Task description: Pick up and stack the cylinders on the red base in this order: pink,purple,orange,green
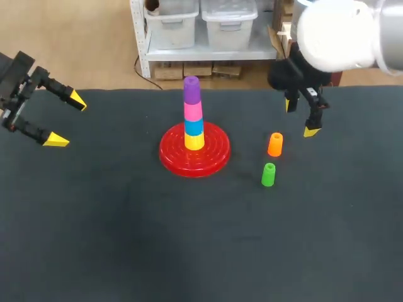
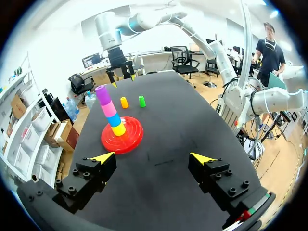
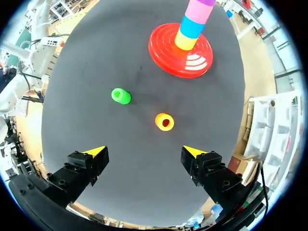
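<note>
On the red base [image 1: 194, 151] stands a stack of yellow, blue, pink [image 1: 193, 111] and purple [image 1: 191, 89] cylinders, purple on top. The orange cylinder [image 1: 275, 144] stands upright on the table to the right of the base, with the green cylinder [image 1: 268, 174] just in front of it. My right gripper [image 1: 300, 117] hangs open above the table just behind and right of the orange cylinder [image 3: 164, 121], which lies ahead of its fingers, the green one [image 3: 121, 96] farther on. My left gripper [image 1: 67, 119] is open at the far left, nothing between its fingers; the stack [image 2: 110, 109] lies ahead of it.
The dark table top [image 1: 201, 239] stretches wide in front of the base. The table's back edge [image 1: 126, 90] runs just behind the stack.
</note>
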`<state>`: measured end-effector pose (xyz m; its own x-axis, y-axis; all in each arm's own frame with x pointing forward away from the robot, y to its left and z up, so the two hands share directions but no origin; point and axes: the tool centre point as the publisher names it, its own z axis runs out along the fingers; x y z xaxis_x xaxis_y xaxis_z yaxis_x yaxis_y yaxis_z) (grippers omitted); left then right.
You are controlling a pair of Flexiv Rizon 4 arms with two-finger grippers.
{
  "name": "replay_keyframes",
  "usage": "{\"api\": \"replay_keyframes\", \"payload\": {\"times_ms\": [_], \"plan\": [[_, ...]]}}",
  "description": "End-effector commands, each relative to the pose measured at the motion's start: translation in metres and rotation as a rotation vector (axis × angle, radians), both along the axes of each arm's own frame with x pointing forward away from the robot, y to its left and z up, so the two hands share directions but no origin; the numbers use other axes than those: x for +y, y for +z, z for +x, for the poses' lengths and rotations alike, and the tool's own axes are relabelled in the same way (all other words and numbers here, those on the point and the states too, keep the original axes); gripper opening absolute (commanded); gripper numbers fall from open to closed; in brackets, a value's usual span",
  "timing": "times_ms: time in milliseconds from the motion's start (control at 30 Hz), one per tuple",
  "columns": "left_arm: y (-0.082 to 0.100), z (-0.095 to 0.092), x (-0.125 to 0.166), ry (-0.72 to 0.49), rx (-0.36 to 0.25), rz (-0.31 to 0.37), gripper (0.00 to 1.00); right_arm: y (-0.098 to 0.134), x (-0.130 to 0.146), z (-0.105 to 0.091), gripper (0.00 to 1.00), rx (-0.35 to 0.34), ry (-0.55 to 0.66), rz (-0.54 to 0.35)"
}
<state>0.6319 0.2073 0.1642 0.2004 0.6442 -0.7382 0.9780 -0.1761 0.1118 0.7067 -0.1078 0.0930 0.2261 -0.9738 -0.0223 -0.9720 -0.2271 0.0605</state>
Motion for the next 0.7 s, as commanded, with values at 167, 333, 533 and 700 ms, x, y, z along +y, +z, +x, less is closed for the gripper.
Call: {"api": "replay_keyframes", "payload": {"times_ms": [167,333,533,700], "plan": [[-0.001,0.000,0.001,-0.001,-0.002,-0.001,1.00,-0.001,-0.002,-0.006,1.00,-0.394,-0.009,0.092],[-0.001,0.000,0.001,-0.001,-0.002,-0.001,1.00,0.001,0.003,-0.001,1.00,-0.395,-0.002,0.069],[-0.001,0.000,0.001,-0.001,-0.002,-0.001,1.00,-0.008,0.013,0.016,1.00,-0.358,0.039,0.050],[-0.001,0.000,0.001,-0.001,-0.002,-0.001,1.00,-0.023,0.020,0.025,1.00,-0.279,0.047,0.067]]}}
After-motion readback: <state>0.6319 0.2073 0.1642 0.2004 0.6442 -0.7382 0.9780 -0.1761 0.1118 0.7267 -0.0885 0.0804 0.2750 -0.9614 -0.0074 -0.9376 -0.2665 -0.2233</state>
